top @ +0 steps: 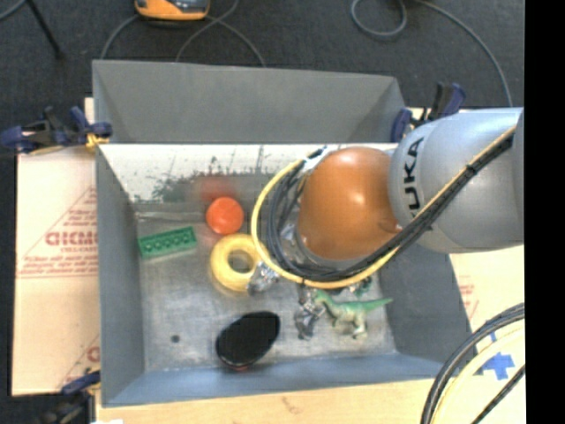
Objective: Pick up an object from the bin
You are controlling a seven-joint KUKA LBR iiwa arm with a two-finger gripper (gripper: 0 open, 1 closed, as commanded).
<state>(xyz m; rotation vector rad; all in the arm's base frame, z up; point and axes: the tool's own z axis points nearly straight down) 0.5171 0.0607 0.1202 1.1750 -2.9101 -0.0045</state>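
"Across the grey metal bin [119,263], how many things are counted?"

"Five, one of each kind: a green studded plastic brick [166,243], an orange round ball [225,215], a yellow ring of tape [234,263], a glossy black oval [248,338] and a green toy dinosaur [353,312]."

"And the gripper [305,314]?"

"It is seen low between ring and dinosaur, nearest the dinosaur. Whether it is spread or pressed together cannot be told."

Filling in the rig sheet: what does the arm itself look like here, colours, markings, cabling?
The arm is a thick, rounded silver-grey link with dark KUKA lettering near its end. A glossy orange dome cover caps the wrist. A yellow cable and black cables loop round the cover and run back along the link.
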